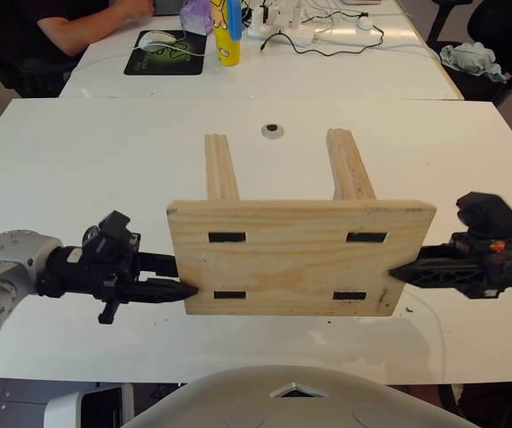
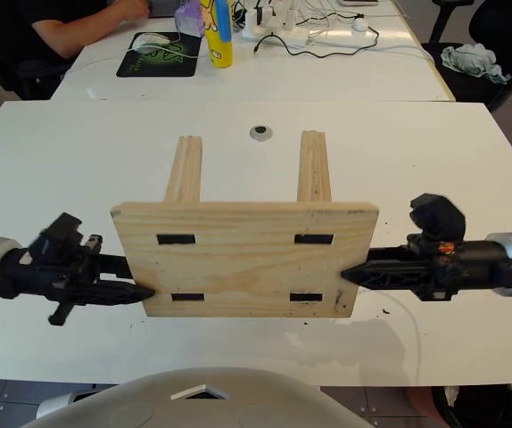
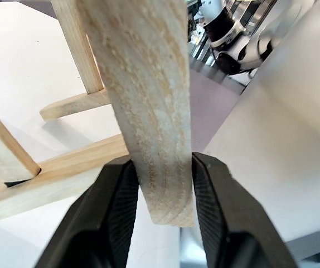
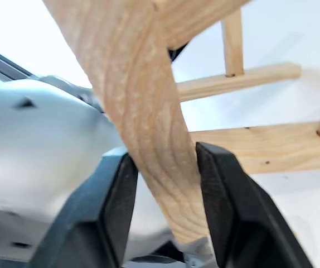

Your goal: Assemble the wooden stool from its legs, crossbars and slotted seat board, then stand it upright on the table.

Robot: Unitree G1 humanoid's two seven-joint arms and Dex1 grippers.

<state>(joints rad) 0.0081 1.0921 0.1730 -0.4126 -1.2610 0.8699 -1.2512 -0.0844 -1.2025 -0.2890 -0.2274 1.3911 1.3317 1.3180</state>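
Seemingly seat board (image 1: 301, 254) clamped between left fingers (image 3: 115, 212), right fingers (image 4: 224, 195).

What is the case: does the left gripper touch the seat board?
Touching. The left wrist view shows the left gripper clamping the seat board on both faces.

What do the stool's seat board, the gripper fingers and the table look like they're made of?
Seat board: pale unfinished softwood, likely pine; bare grain and end-grain rings show.
Gripper fingers: matte black, probably plastic or rubber; smooth moulded faces.
Table: smooth white top, perhaps laminate; no grain, slight sheen.
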